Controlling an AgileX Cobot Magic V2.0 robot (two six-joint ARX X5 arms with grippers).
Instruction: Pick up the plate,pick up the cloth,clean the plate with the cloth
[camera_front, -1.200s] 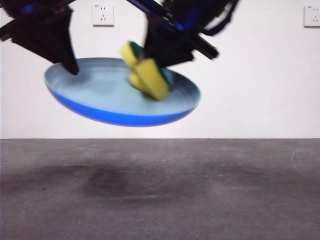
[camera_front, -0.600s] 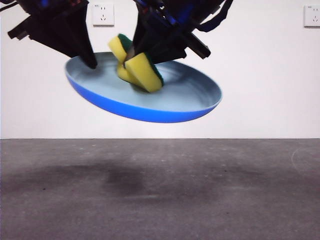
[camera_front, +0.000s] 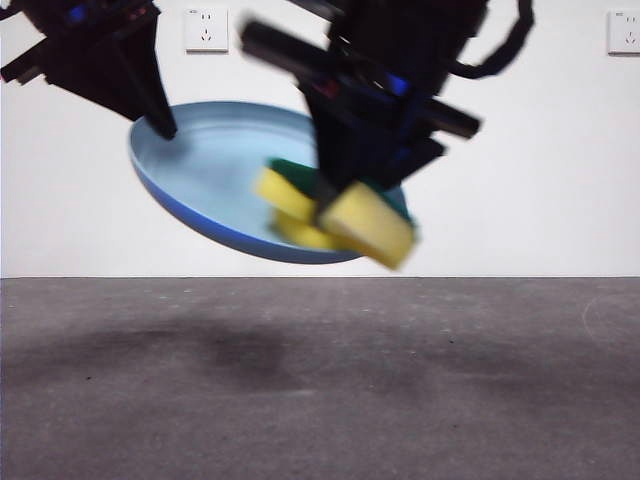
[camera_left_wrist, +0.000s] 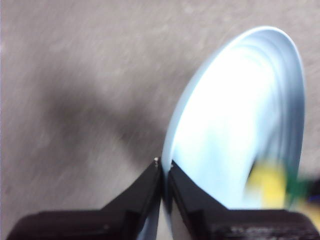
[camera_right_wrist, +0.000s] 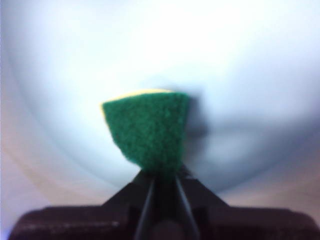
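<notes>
The light-blue plate (camera_front: 215, 165) hangs tilted in the air above the table, its hollow turned toward the camera. My left gripper (camera_front: 163, 128) is shut on its upper left rim; the left wrist view shows both jaws pinching the plate (camera_left_wrist: 235, 130) edge at the gripper (camera_left_wrist: 163, 164). The cloth, a yellow sponge with a dark green layer (camera_front: 340, 215), is folded in my right gripper (camera_front: 345, 190) and lies against the plate's lower right part. In the right wrist view the cloth's green face (camera_right_wrist: 147, 130) is turned toward the camera, held by the gripper (camera_right_wrist: 162, 175).
The grey table (camera_front: 320, 380) stretches below, with soft shadows under the plate. A white wall carries two sockets, one (camera_front: 206, 28) at upper left and another (camera_front: 624, 32) at the right edge.
The right gripper swept the cloth down and right across the plate, from its upper middle to the lower right rim. The plate tipped more steeply toward the camera.
</notes>
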